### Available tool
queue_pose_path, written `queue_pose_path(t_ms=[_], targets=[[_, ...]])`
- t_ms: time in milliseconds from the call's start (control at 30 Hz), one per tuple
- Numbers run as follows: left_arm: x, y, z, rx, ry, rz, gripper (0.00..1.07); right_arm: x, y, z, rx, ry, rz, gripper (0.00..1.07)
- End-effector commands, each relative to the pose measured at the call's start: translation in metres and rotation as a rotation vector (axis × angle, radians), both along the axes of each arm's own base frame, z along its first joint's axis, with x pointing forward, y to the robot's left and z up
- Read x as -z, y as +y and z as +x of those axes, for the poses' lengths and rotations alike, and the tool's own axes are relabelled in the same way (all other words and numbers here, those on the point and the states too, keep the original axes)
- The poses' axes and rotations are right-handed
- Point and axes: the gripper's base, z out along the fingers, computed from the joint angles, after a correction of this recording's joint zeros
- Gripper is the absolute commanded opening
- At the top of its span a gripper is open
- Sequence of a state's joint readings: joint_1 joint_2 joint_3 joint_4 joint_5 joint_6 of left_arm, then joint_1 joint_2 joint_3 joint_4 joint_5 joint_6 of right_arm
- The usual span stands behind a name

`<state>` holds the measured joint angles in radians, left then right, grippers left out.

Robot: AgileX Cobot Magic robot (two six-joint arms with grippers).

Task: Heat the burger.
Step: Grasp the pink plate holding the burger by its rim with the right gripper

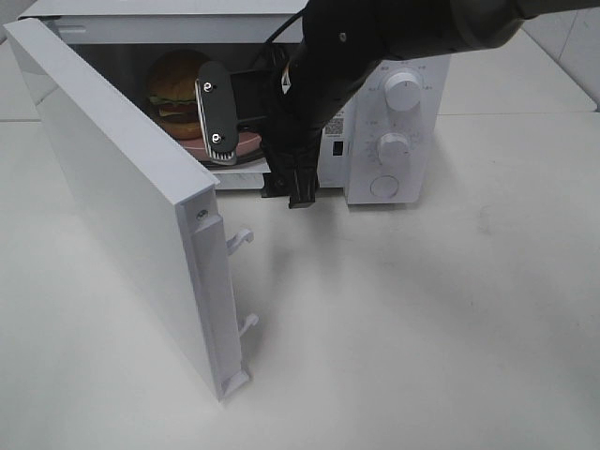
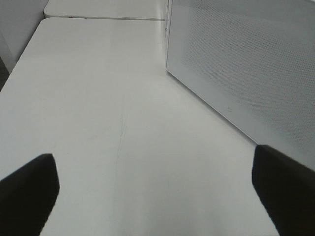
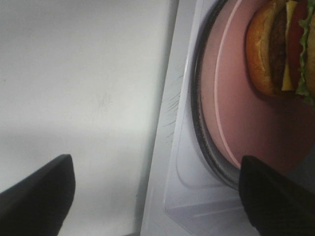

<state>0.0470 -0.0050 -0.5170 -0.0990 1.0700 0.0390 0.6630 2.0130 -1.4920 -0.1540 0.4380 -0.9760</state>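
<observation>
Burger (image 1: 176, 94) sits on pink plate (image 3: 231, 132), plate on glass turntable (image 3: 196, 103), inside the microwave (image 1: 427, 122) cavity. It is past the R pincer (image 3: 157, 196), deeper in and off toward one finger's side. Nothing touches it.

Handling (est.):
- Light, soft, stacked layers.
- Bun glossy, prob. slippery. A side pinch would squash it or shear the layers apart.
- Lettuce frill + cheese overhang give no firm edge.
- Better hold is the plate rim: stiff, keep it level.
- Prob. no need to grip it at all, since it already lies where it gets heated.

R pincer: released, jaws wide, nothing between them. It hangs at the cavity mouth, one finger over the desk (image 1: 422, 309), the other over the turntable's near rim. Looks clear of the plate, but can't confirm height.

L pincer (image 2: 157, 196): released, empty, low over desk. Perforated outer face of the door (image 2: 246, 64) is just ahead of it, to one side.

In the way:
- Door is swung wide and the R arm crosses the opening — arm must back out before the door can shut.
- Latch hooks (image 1: 240, 238) stick out of the door's free edge, near side of the R pincer. Mind them.
- Knobs (image 1: 403, 91) sit on the panel beyond the R pincer, away from the door, unobstructed.
</observation>
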Motion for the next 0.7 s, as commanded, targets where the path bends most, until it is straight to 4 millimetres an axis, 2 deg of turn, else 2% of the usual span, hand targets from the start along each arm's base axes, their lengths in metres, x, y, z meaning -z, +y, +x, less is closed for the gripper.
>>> queue_pose_path(t_ms=[33,700], targets=[[0.001,-0.001,-0.003,-0.003,-0.014,-0.003,1.00,0.003,0.008,0.010,0.021,-0.008,0.009,0.88],[0.001,-0.001,-0.003,-0.003,-0.014,-0.003,1.00,0.022,0.031,0.040,0.048,-0.033,0.038,0.87]])
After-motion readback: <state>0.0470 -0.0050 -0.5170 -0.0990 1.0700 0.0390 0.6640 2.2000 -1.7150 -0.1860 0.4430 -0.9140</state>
